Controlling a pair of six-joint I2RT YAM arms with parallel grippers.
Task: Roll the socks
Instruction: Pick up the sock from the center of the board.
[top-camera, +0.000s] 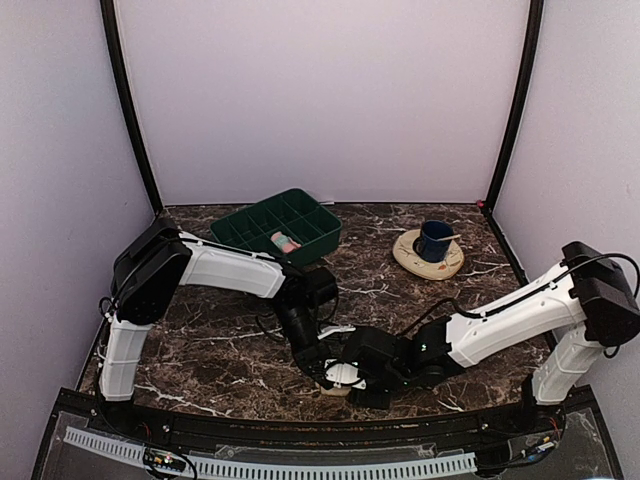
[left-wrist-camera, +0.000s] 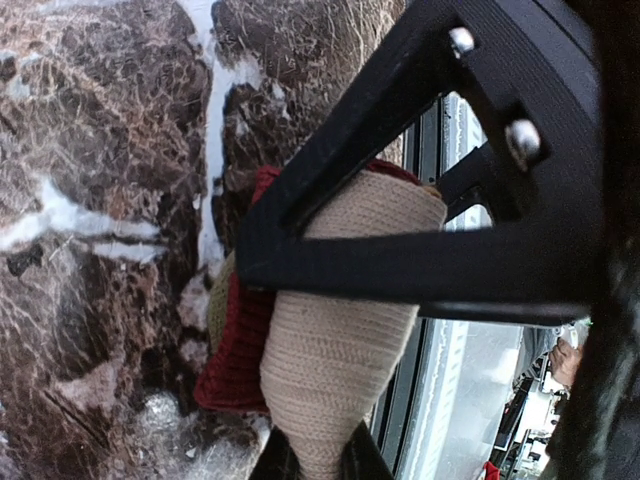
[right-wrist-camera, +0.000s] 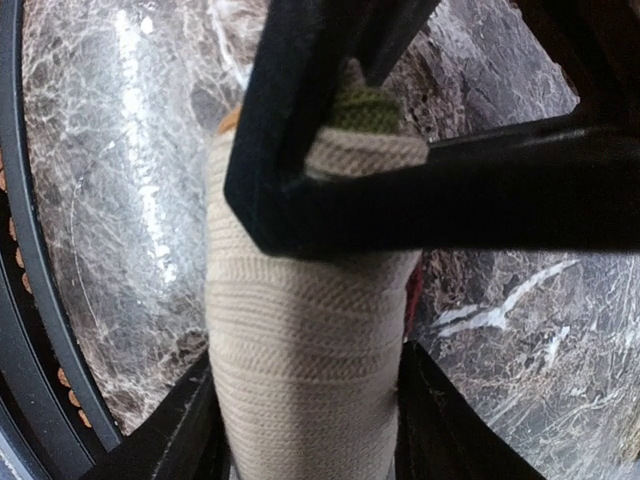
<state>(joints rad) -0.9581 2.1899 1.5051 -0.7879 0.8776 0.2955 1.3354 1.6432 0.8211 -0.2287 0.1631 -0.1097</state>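
Note:
The tan-beige sock with its maroon part is bunched near the table's front edge, and both grippers meet on it. My left gripper is shut on one narrow end of it. My right gripper is closing around the sock's body. In the top view the sock is a small tan patch, mostly hidden under the two grippers. The pink sock with teal lies in the green tray at the back.
A green compartment tray stands at the back centre-left. A blue cup stands on a beige plate at the back right. The black front rail runs just below the grippers.

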